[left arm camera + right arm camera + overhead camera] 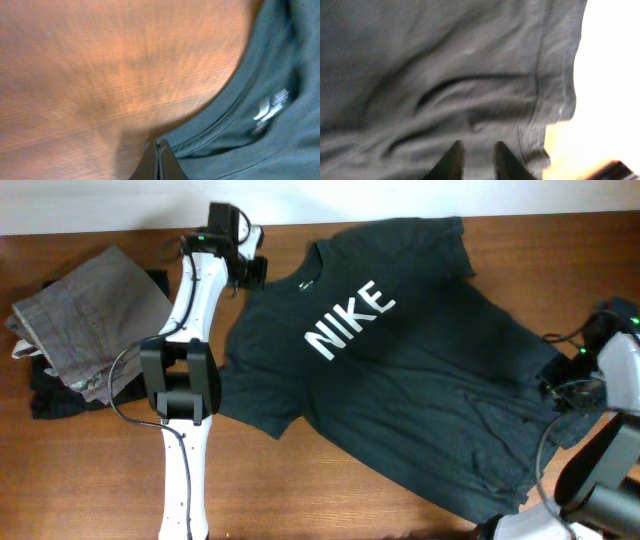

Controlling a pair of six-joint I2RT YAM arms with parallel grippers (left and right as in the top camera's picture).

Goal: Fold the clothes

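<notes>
Looking down, I see the T-shirt (400, 380) spread flat and chest up on the table (80, 490), with no fold made yet. My left gripper (159, 146) is clenched at the collar. My right gripper (477, 145) is at the hem, and I cannot tell if it grasps.
</notes>
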